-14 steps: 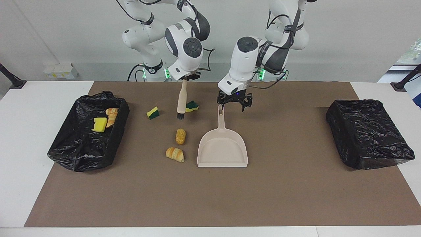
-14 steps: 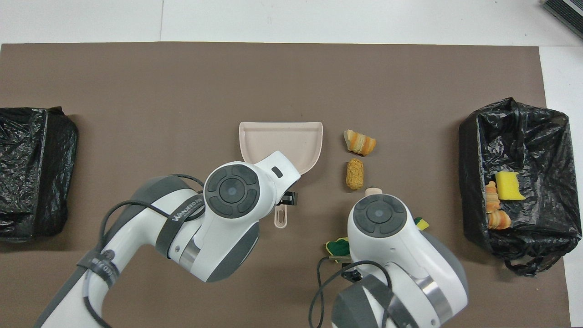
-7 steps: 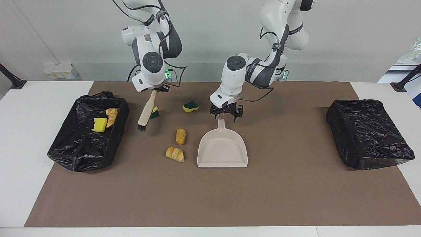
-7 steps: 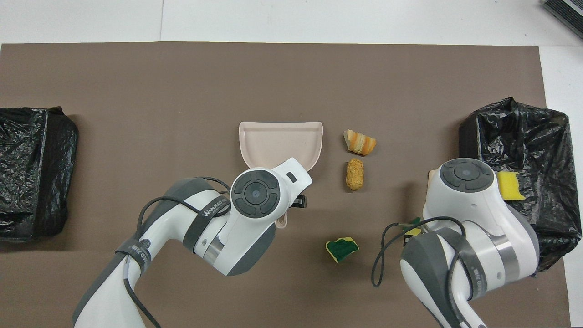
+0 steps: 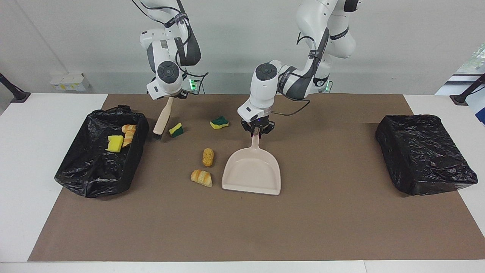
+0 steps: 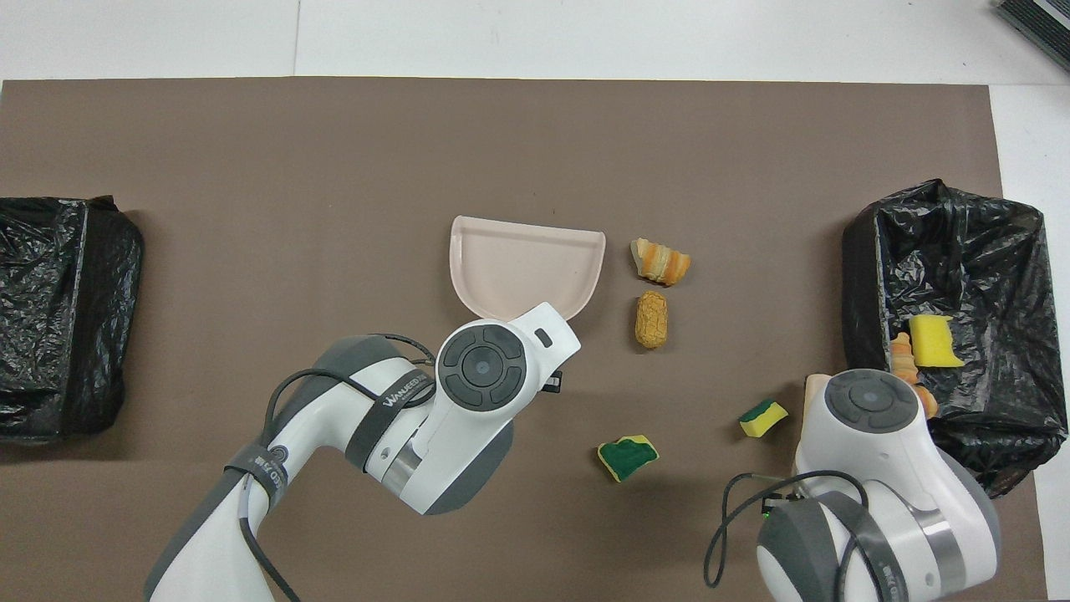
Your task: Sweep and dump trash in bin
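Trash lies loose on the brown mat (image 5: pixel 341 227) in front of you: a croissant-like piece (image 5: pixel 201 178) and a golden corn-like piece (image 5: pixel 208 157) sit just beside the dustpan (image 5: pixel 252 174), toward the right arm's end of the table, the croissant piece farther from the robots. Nearer to the robots you have two green-and-yellow sponge chunks, one (image 5: pixel 219 122) close to the dustpan's handle and another (image 5: pixel 176 130) just beside the brush (image 5: pixel 162 118). A yellow sponge (image 5: pixel 114 143) and a bread piece (image 5: pixel 129 133) already rest inside the black-lined bin (image 5: pixel 94 178) at the right arm's end (the second bin (image 5: pixel 424 155) at the left arm's end shows only black liner). Your left gripper (image 5: pixel 258 129) is clenched on the tip of the dustpan's handle, and the pan rests on the mat, slightly skewed. Your right gripper (image 5: pixel 171 96) is clamped on the top of the brush's pale handle, which slants down so the dark bristles touch the mat between the sponge chunk and the bin.
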